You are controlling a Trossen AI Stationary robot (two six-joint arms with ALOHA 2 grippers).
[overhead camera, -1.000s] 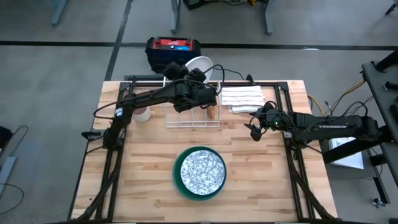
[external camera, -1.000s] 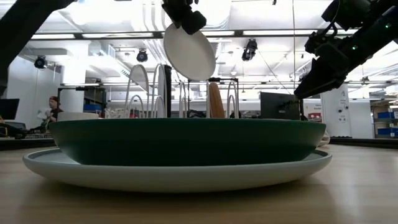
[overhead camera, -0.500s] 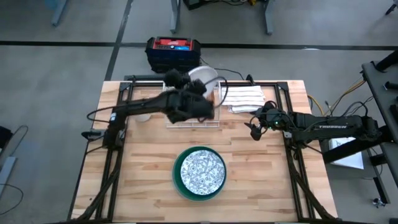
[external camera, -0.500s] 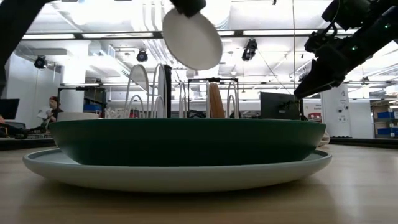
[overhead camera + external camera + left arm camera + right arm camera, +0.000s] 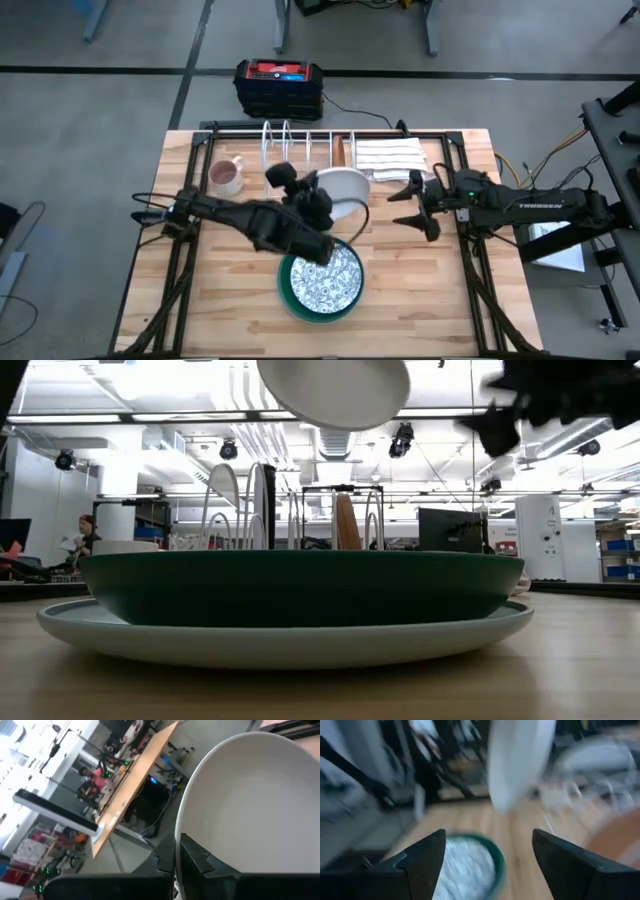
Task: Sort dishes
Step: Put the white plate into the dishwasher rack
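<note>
My left gripper (image 5: 322, 203) is shut on a white plate (image 5: 346, 188) and holds it in the air over the far edge of a plate stack. The stack is a grey-speckled patterned plate (image 5: 321, 273) in the dark green plate (image 5: 300, 585), which rests on a pale mint plate (image 5: 290, 645) on the table. A small brown plate (image 5: 342, 150) stands on edge in the wire rack (image 5: 298, 143). My right gripper (image 5: 416, 205) is open and empty, right of the white plate, and its wrist view shows the white plate (image 5: 520, 760) ahead. My left gripper pinches the white plate's rim (image 5: 186, 827) between its two fingers, and one finger (image 5: 197, 857) lies on the plate's hollow face. The plate is lifted clear of the rack and the stack, tilted, and shows high in the low view (image 5: 335, 390).
A pinkish mug (image 5: 227, 176) stands left of the rack. A folded white striped cloth (image 5: 390, 158) lies at the back right. A red and black box (image 5: 279, 85) sits on the floor beyond the table's far edge. Bare wood lies left and right of the stack.
My left gripper has carried the white plate from above the rack toward the table's near edge, to over the stack. The plate has tipped from nearly upright to closer to level. My right gripper has kept its fingers part open.
</note>
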